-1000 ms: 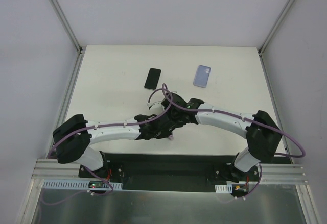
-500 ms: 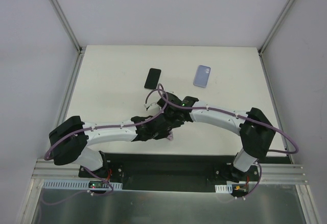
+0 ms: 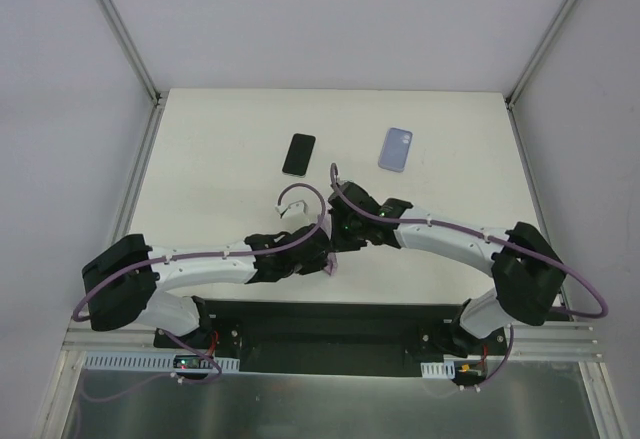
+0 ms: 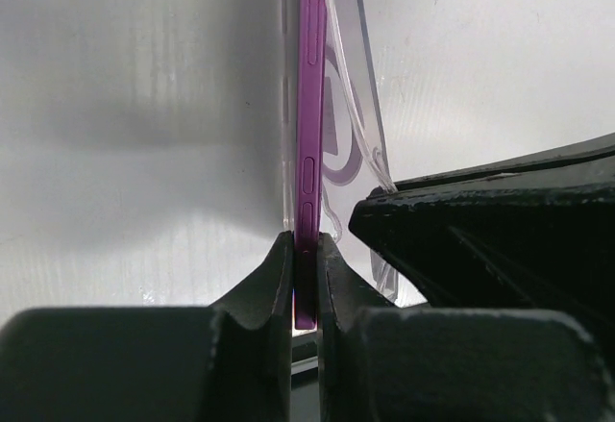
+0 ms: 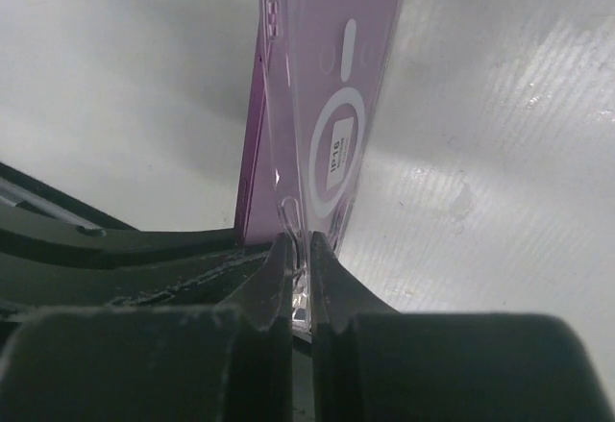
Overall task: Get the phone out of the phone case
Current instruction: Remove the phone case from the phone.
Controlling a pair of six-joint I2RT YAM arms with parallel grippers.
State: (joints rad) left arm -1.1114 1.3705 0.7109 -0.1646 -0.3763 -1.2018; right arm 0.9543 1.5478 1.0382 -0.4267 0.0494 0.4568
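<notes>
A purple phone (image 4: 309, 105) stands on edge above the table, partly inside a clear case (image 4: 360, 124) whose near end has peeled away from it. My left gripper (image 4: 305, 249) is shut on the phone's bottom edge. My right gripper (image 5: 301, 249) is shut on the rim of the clear case (image 5: 336, 105), with the purple phone (image 5: 258, 191) just left of it. In the top view the two grippers meet near the table's front middle, left gripper (image 3: 316, 251) and right gripper (image 3: 336, 233), and mostly hide the phone (image 3: 330, 267).
A black phone (image 3: 298, 154) lies flat at the back middle of the table. A light blue phone case (image 3: 396, 148) lies to its right. The black base rail (image 3: 330, 324) runs just in front of the near table edge.
Both arms have shifted while holding on. The left arm's elbow has swung left and toward the near edge, and the right wrist has turned.
</notes>
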